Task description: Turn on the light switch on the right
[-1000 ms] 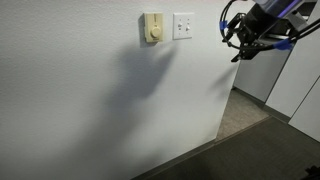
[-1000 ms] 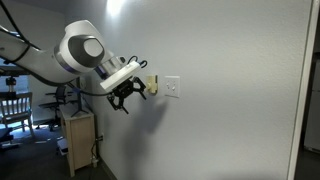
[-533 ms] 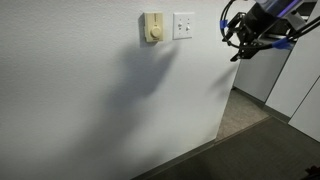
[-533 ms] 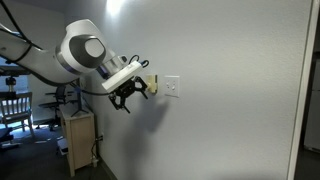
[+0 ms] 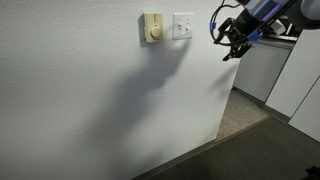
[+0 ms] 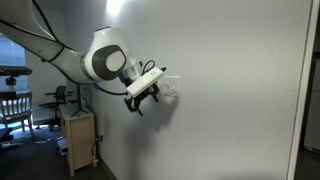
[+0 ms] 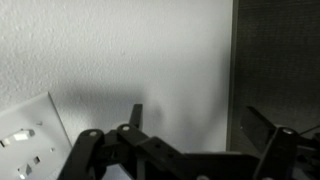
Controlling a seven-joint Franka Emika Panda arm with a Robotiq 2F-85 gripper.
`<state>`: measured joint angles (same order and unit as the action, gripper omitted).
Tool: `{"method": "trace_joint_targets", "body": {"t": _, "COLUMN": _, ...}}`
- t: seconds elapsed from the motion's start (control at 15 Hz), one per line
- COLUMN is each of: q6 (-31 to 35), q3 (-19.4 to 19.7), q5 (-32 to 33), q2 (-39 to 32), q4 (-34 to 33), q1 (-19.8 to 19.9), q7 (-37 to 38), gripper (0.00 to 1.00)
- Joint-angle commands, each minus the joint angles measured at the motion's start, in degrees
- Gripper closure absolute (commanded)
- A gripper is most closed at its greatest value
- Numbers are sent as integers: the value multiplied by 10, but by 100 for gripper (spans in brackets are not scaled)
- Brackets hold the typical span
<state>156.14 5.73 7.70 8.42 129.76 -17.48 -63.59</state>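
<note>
Partly cropped, the light switch [image 7: 30, 140]; jaws apart.

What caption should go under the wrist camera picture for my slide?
Open gripper faces the white wall, light switch at lower left.

One light switch [image 5: 183, 25], one knob unit [image 5: 152, 28]
</note>
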Motion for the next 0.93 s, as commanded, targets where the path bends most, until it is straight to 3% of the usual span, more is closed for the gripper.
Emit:
{"method": "trace_joint_targets", "body": {"t": 0.0, "q6": -44, "q3": 43, "q5": -74, "q2": -71, "q4": -94, "q1": -59, "q7": -153, "gripper": 0}}
{"method": "trace_joint_targets", "body": {"t": 0.07, "q6": -66, "q3": 38, "q5": -77, "q2": -89, "q4": -125, "q1": -45, "q7": -192, "gripper": 0}}
{"method": "trace_joint_targets", "body": {"t": 0.13, "q6": -76, "q3": -12, "q5": -62, "q2": -108, "q4": -149, "q1": 10, "q7": -207, "gripper": 0}}
{"method": "trace_joint_targets", "body": {"t": 0.4, "q6": -54, "q3": -40, "q5": 106, "q2": -164, "q4": -217, "q1": 63, "q7": -152, "gripper": 0}}
{"method": "trace_joint_targets", "body": {"t": 0.6, "q6": -36, "q3": -49, "q5": 183, "q2": -195, "q4": -240, "q1": 75, "q7": -92, "gripper": 0}}
{"method": "trace_joint_targets", "body": {"t": 0.87, "q6": -33, "q3": -60, "q5": 239, "q2": -207, "q4": -253, "q1": 74, "q7": -30, "gripper": 0}}
